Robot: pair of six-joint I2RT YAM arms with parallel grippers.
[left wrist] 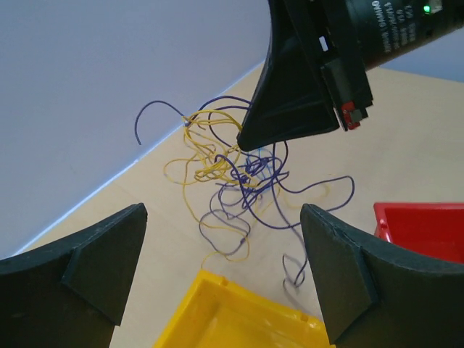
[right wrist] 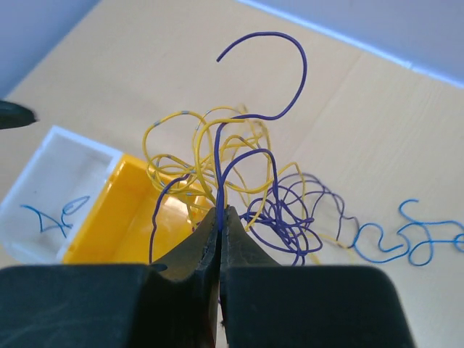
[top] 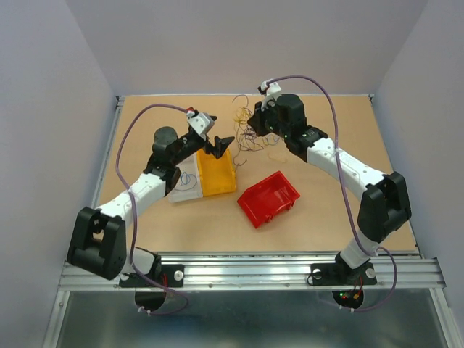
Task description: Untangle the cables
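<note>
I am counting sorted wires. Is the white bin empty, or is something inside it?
Not empty. The white bin holds one thin blue wire, lying curled on its floor, as the right wrist view shows.

Robotics lab cell: blank walls (top: 58,87) boxing plywood table (top: 217,225), aluminium mounting rail (top: 246,274) at near edge, red plastic bin (top: 268,199).
</note>
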